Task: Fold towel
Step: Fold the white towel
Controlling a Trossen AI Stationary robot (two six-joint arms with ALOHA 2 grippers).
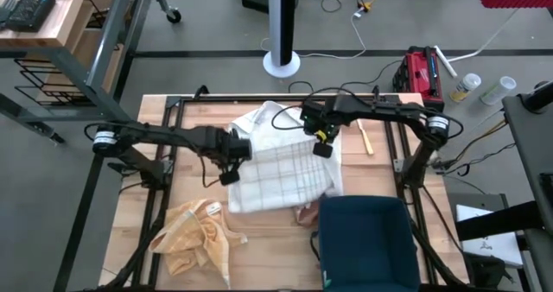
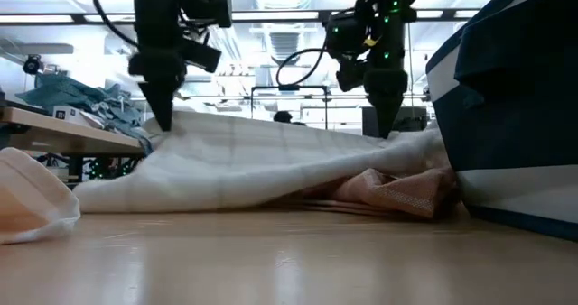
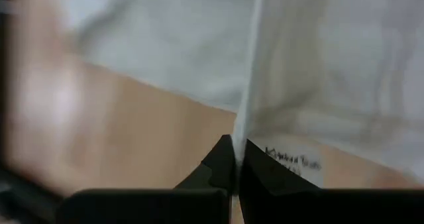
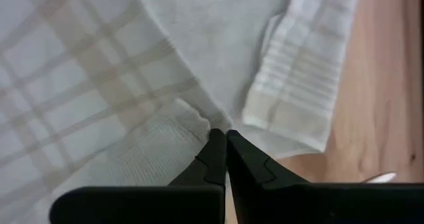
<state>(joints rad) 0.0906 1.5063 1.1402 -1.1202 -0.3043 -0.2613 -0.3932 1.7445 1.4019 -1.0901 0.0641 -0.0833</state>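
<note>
overhead, the white plaid towel point(image 1: 281, 167) lay mid-table, the left gripper point(image 1: 230, 176) pinching its left edge and the right gripper point(image 1: 321, 149) its upper right part: apparently the grasp before a fold.

at table level, both gripped points were raised; next would likely be releasing them.

in the left wrist view, dark writing on a white label was unreadable.

in the right wrist view, closed fingers point(image 4: 213, 154) nipped a hem.
</note>
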